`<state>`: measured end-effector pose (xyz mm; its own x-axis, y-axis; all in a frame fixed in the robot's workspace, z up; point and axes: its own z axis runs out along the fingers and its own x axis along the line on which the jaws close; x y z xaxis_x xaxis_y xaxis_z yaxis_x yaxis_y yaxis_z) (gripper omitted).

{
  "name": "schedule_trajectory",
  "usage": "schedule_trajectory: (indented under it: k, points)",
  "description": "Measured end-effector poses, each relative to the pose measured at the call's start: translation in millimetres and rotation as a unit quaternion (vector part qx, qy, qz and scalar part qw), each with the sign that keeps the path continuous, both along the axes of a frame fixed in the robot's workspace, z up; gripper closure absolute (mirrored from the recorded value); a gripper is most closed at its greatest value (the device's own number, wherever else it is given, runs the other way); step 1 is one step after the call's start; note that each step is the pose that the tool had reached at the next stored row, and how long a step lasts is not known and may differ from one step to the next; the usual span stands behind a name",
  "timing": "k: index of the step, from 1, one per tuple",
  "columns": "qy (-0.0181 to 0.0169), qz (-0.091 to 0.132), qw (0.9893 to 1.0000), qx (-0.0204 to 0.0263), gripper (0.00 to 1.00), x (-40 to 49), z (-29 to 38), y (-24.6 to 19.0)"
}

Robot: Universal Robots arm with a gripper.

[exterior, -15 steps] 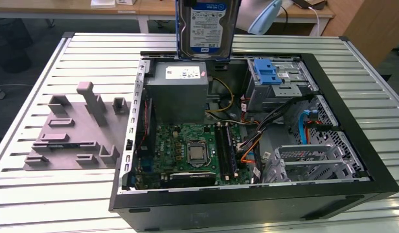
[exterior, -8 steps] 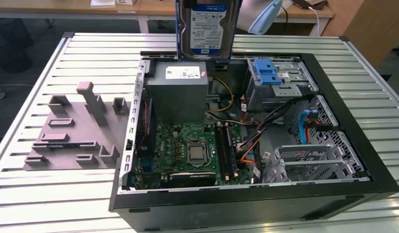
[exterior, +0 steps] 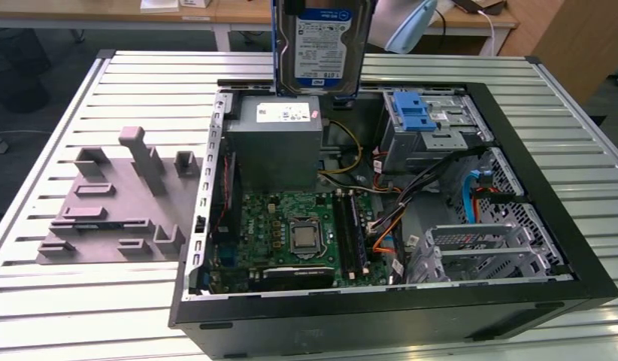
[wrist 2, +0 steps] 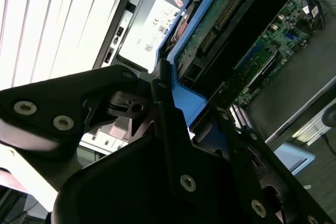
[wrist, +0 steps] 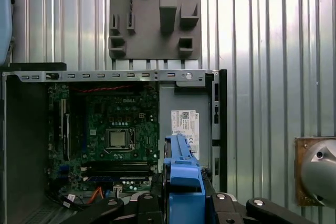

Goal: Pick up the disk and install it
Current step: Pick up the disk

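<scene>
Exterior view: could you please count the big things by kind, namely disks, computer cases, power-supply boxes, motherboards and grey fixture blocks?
disk: 1
computer case: 1
power-supply box: 1
motherboard: 1
grey fixture block: 1
Total: 5

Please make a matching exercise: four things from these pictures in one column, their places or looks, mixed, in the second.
1 disk
2 power supply
3 grey fixture
4 motherboard

A on the table, outside the computer case
B inside the case, green
C raised above the case
D inside the case, a grey box

Pairs: 1-C, 2-D, 3-A, 4-B
</scene>
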<state>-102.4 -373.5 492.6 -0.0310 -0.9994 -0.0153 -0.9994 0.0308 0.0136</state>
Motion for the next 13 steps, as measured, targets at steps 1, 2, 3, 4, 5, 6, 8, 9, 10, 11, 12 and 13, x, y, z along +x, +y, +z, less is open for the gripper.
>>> schedule_trajectory:
  k: [1, 2, 3, 4, 5, 6, 8, 9, 10, 11, 12, 13]
  points:
    - [0.0000, 0.000, 1.0000, 0.0000, 0.64, 0.0, 0.0, -0.6]
    - [0.0000, 0.000, 1.0000, 0.0000, 0.64, 0.0, 0.0, -1.2]
    - [0.0000, 0.000, 1.0000, 0.0000, 0.64, 0.0, 0.0, -1.8]
    - [0.0000, 0.000, 1.0000, 0.0000, 0.64, 0.0, 0.0, -2.3]
    - [0.0000, 0.000, 1.0000, 0.0000, 0.64, 0.0, -0.1, -2.6]
    - [0.0000, 0.000, 1.0000, 0.0000, 0.64, 0.0, 0.0, -3.0]
    - [0.0000, 0.000, 1.0000, 0.0000, 0.64, 0.0, 0.0, -3.7]
    - [0.0000, 0.000, 1.0000, 0.0000, 0.64, 0.0, 0.0, -4.0]
    - [0.0000, 0.000, 1.0000, 0.0000, 0.64, 0.0, 0.0, -4.3]
    - [0.0000, 0.000, 1.0000, 0.0000, 0.64, 0.0, 0.0, -4.6]
    - [0.0000, 0.000, 1.0000, 0.0000, 0.64, 0.0, 0.0, -4.9]
    - [0.0000, 0.000, 1.0000, 0.0000, 0.64, 0.0, 0.0, -5.3]
